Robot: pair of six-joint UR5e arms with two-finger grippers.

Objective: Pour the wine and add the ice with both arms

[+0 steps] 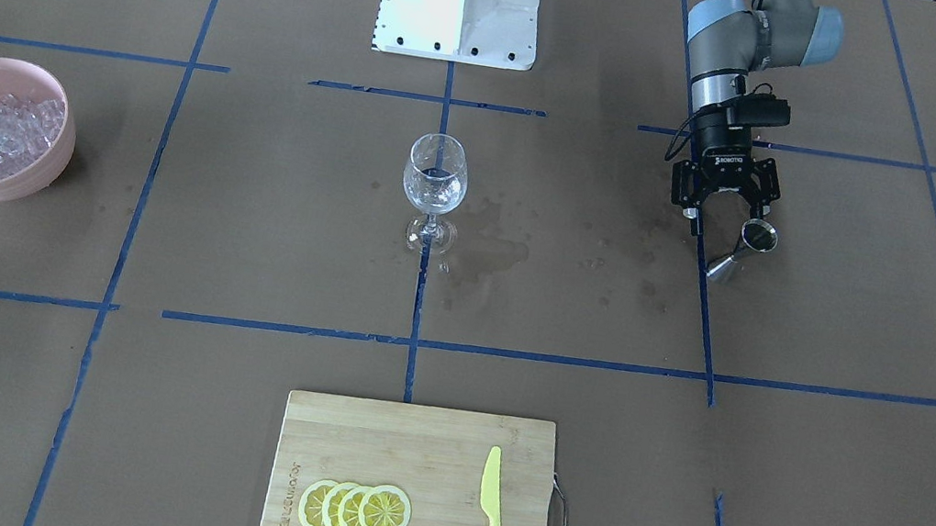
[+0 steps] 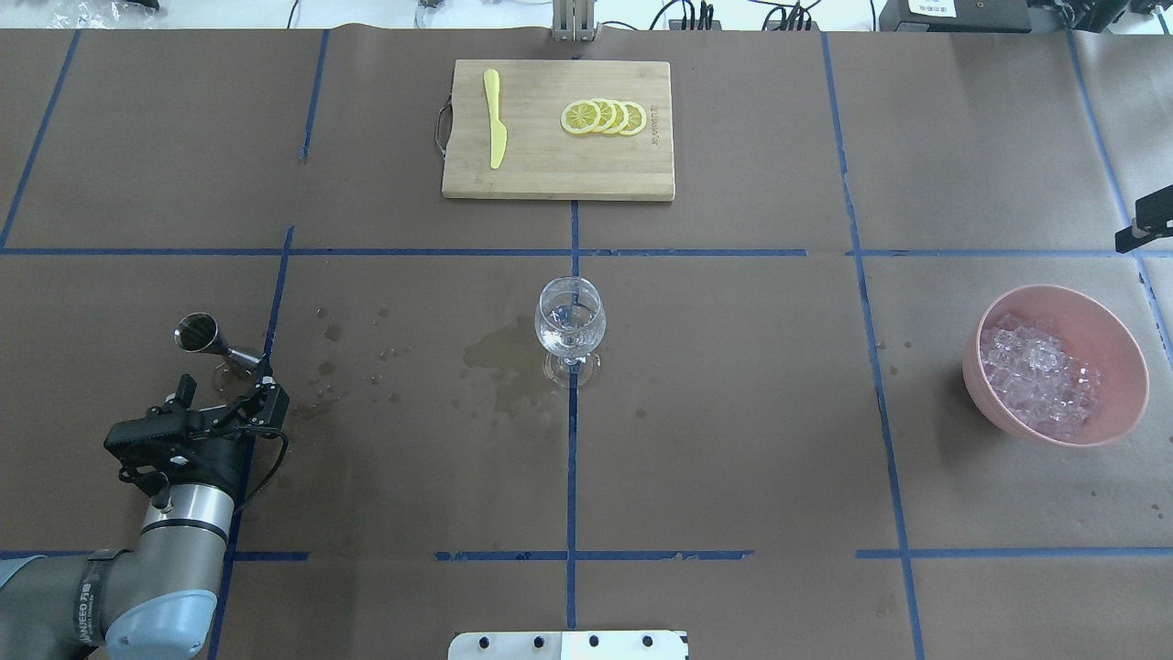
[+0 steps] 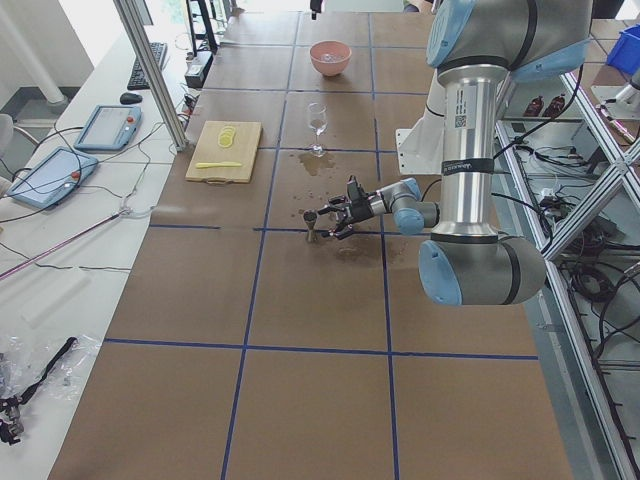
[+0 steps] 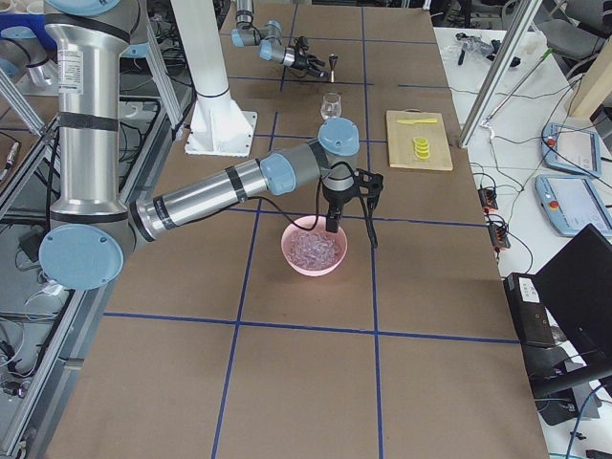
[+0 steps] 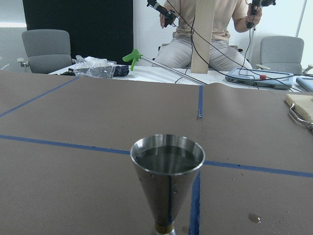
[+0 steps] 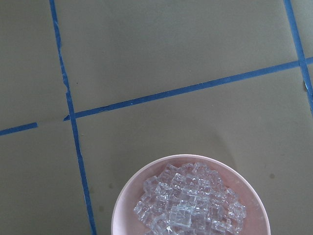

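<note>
My left gripper (image 2: 226, 380) hangs spread. The jigger (image 2: 206, 337) of wine (image 5: 167, 159) stands upright just ahead of its jaws, not between them. The glass (image 2: 569, 321) waits mid-counter, further right. Far right, ice (image 2: 1035, 376) fills the pink bowl (image 2: 1116, 337). My right gripper (image 4: 351, 228) above it is spread.
</note>
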